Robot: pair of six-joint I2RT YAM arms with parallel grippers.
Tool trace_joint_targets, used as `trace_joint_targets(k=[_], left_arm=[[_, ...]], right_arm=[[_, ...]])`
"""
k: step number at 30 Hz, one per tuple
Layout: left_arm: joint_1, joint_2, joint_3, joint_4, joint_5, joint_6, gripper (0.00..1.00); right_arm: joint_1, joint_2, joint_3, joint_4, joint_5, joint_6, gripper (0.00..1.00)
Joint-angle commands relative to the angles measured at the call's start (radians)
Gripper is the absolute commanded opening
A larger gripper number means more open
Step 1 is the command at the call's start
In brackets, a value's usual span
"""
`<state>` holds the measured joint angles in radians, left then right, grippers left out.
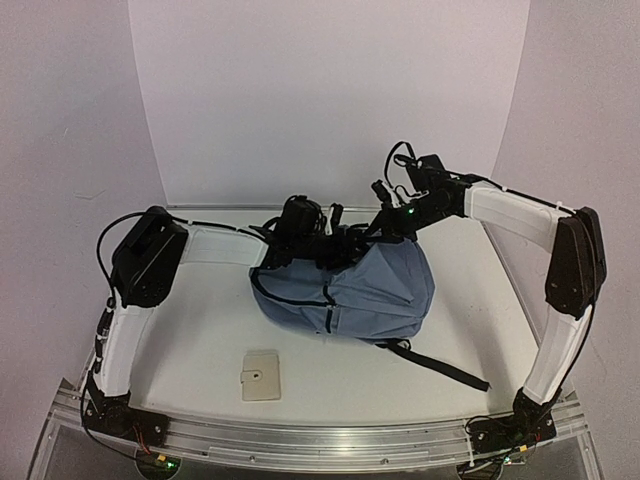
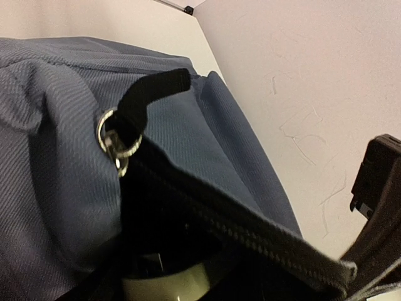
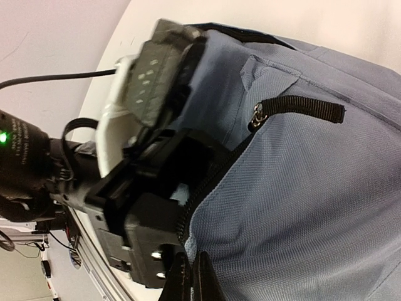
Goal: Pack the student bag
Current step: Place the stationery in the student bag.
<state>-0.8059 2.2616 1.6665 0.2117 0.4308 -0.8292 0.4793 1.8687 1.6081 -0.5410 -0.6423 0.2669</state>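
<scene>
Beige pouch (image 1: 262, 374) lies flat on table (image 1: 190, 340), near front edge, apart from bag. Left pincer (image 1: 308, 245) sits at open top of student bag (image 1: 350, 290), jaws apart; one finger (image 2: 376, 188) shows beside zipper edge, other hidden by fabric. Bag is slate-blue and lies mid-table, black strap (image 1: 445, 365) trailing toward front right. Right pincer (image 3: 191, 285) is clamped on fabric at rim of opening, rim raised.
</scene>
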Motion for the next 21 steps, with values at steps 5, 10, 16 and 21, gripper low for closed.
trace_joint_targets(k=[5,10,16,21], left_arm=[[0.001,-0.236,-0.151,-0.064,-0.082,0.114,0.67],[0.001,-0.355,-0.187,-0.183,-0.14,0.177,0.68],[0.001,-0.417,-0.231,-0.306,-0.141,0.217,0.48],[0.001,-0.349,-0.235,-0.206,-0.05,0.165,0.29]], right_arm=[[-0.007,-0.009,0.004,0.014,-0.039,-0.022,0.0],[-0.006,-0.008,-0.014,0.014,-0.044,-0.034,0.0],[-0.006,0.006,-0.028,0.015,-0.074,-0.028,0.0],[-0.006,-0.004,-0.024,0.015,-0.079,-0.023,0.0]])
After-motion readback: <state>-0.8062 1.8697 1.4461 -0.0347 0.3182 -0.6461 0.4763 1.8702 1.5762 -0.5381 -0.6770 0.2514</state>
